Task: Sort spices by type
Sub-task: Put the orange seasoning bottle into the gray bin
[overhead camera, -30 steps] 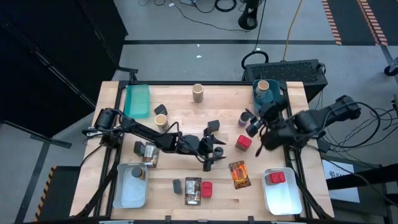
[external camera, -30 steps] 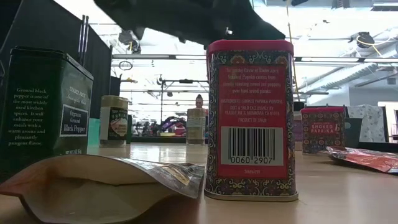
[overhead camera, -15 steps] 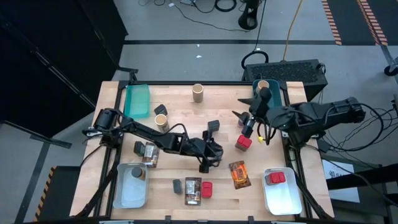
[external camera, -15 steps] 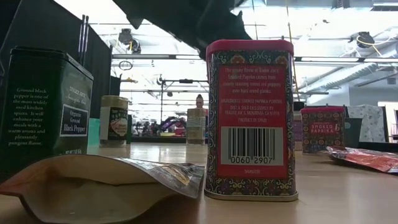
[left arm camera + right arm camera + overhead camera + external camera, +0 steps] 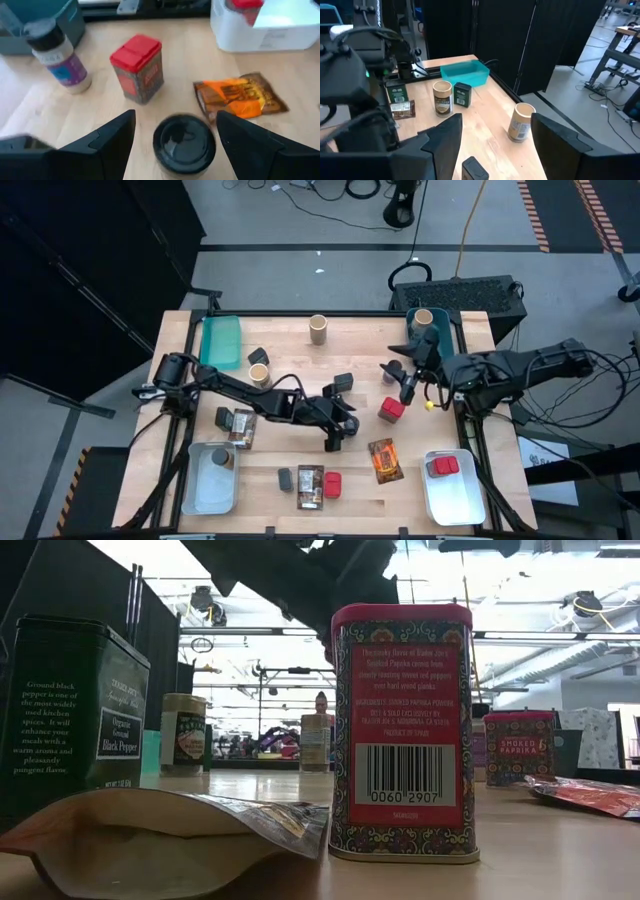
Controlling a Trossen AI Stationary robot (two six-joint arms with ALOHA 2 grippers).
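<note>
L gripper (image 5: 175, 135) mid-table, fingers spread wide either side of a round black-lidded jar (image 5: 184, 144), not touching it. Just past it: red paprika tin (image 5: 137, 67), orange printed packet (image 5: 239, 95), purple-label jar (image 5: 59, 57). R gripper (image 5: 403, 377) up near the far-right teal bin (image 5: 447, 326), jaws apart, nothing in them. Another red tin in the near-right white bin (image 5: 455, 498); tan cylinder (image 5: 318, 329) at the far edge.

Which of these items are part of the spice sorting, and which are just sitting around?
Being sorted:
- red tin
- black-lidded jar
- orange packet
- tan cylinder
- black pepper tin

Not spices:
- teal bin
- white bin
- black box behind the table
</note>
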